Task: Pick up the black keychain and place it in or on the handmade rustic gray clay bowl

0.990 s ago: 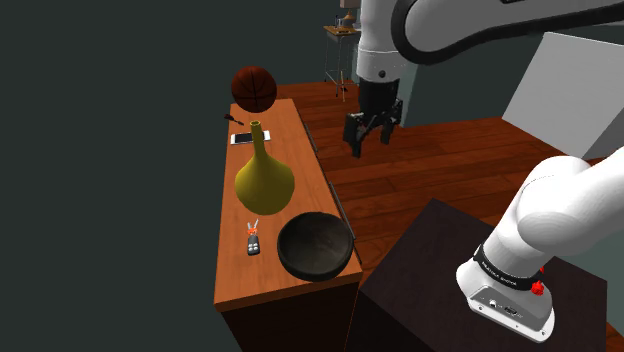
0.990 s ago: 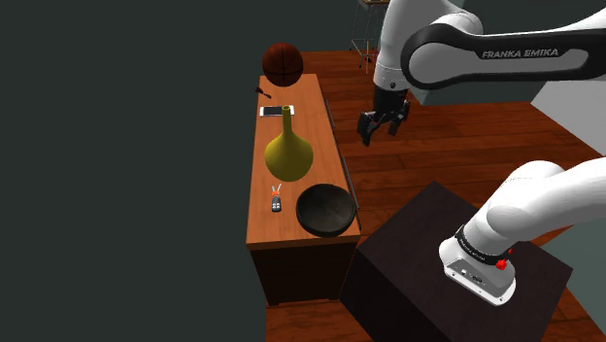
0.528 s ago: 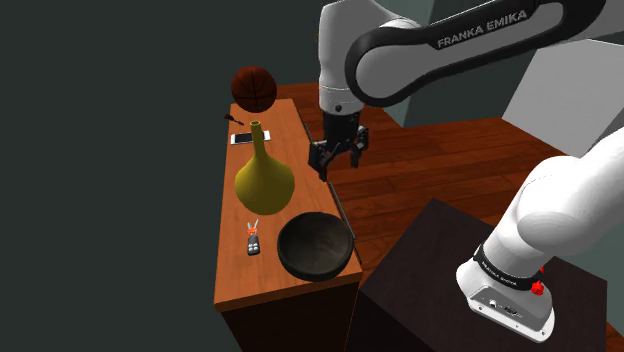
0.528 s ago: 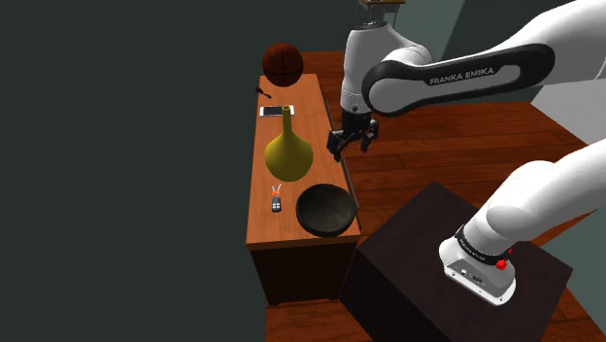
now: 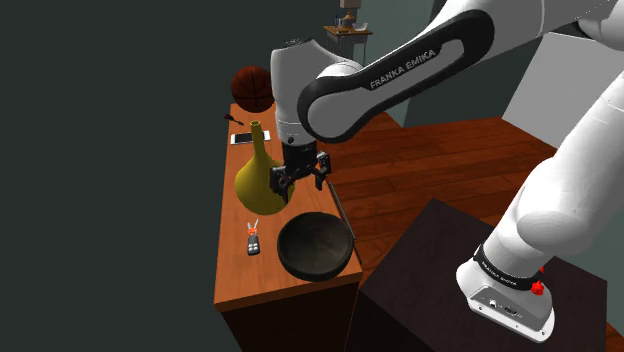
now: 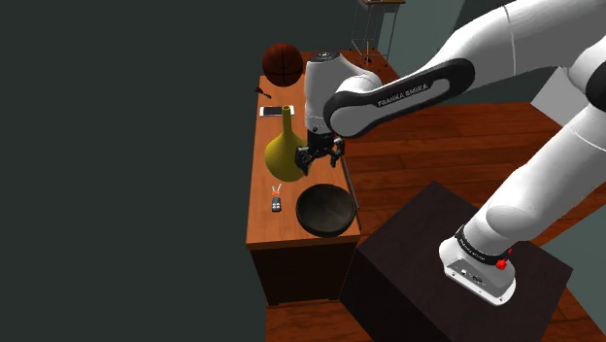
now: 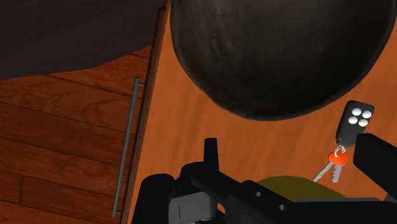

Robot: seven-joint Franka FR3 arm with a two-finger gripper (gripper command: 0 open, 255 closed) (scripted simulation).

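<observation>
The black keychain (image 5: 254, 241), a small fob with a red tag and keys, lies on the wooden cabinet top (image 5: 240, 275) beside the dark grey bowl (image 5: 316, 246). My gripper (image 5: 300, 178) hangs open and empty above the cabinet, just past the bowl and against the yellow vase (image 5: 262, 176). From the second exterior view, the gripper (image 6: 316, 155) is higher than the bowl (image 6: 324, 210) and the keychain (image 6: 278, 202). Looking along the hand, the bowl (image 7: 280, 51) and fob (image 7: 353, 121) lie ahead of the gripper (image 7: 291, 143), with the edge of the vase's round body between the fingers.
Farther back on the cabinet sit a white phone (image 5: 249, 137), a small dark object (image 5: 233, 118) and a basketball (image 5: 254, 88). A long drawer handle (image 7: 127, 149) runs along the cabinet's front. The dark stand (image 5: 450, 285) is beside the cabinet, over wooden floor (image 5: 440, 160).
The arm has swung from over the wooden floor toward the shoulder view's left and lower, ending above the cabinet beside the vase. The fingers stayed open; nothing on the cabinet moved.
</observation>
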